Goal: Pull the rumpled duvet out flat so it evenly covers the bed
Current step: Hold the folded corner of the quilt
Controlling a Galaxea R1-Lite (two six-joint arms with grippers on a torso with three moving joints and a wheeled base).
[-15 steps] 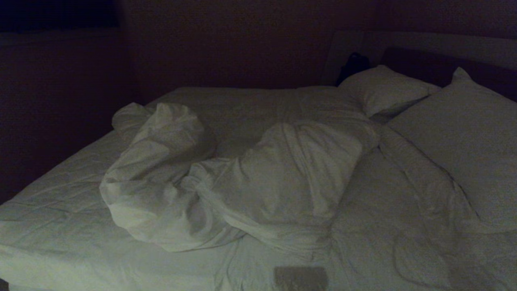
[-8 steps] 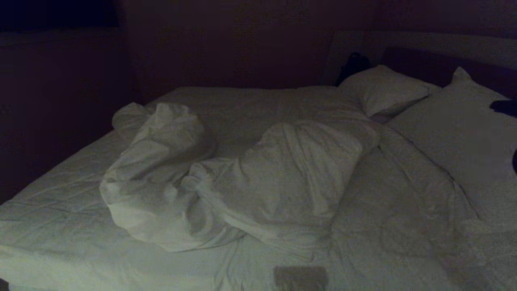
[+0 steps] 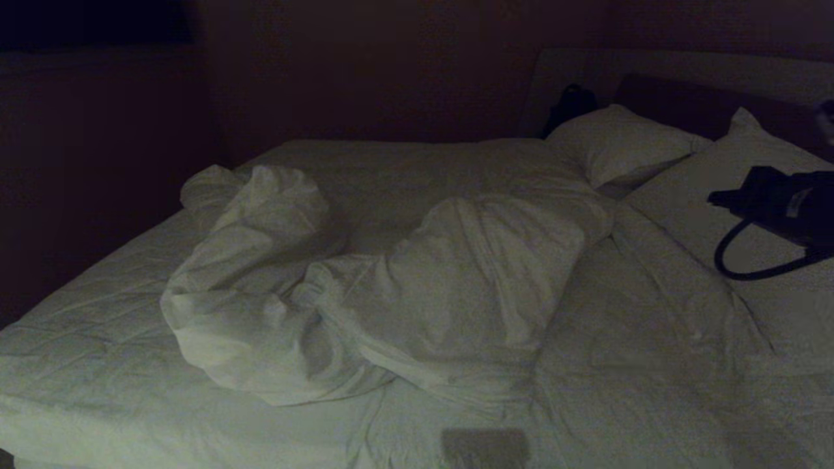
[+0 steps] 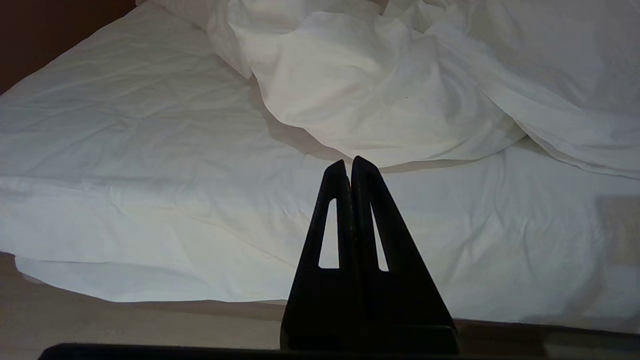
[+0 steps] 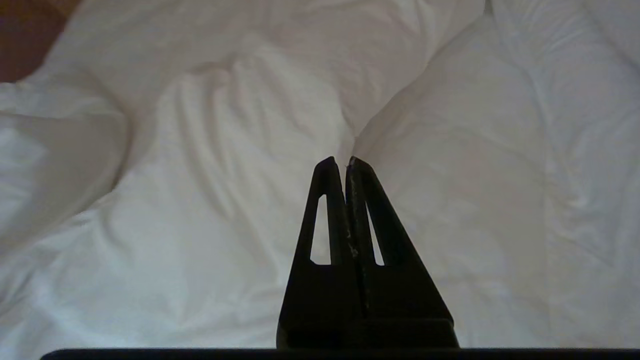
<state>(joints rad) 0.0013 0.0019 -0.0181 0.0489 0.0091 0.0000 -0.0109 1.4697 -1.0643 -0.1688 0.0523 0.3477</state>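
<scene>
White duvet [image 3: 391,286] lies bunched mid-bed [image 3: 78,339], leaving sheet bare toward nine o'clock; my right claw [image 5: 346,162], tips together, hovers at three o'clock, presumably seeking an edge, left claw [image 4: 349,164] likewise closed.

No legible text, label, brand, number or sign appears in any view. A pale patch on the dark right arm [image 3: 798,202], at the right of the head view, may be a label, but nothing on it can be read. A greyish rectangular patch [image 3: 485,448] on the near edge of the bed [image 3: 78,365] likewise carries no readable marking.
</scene>
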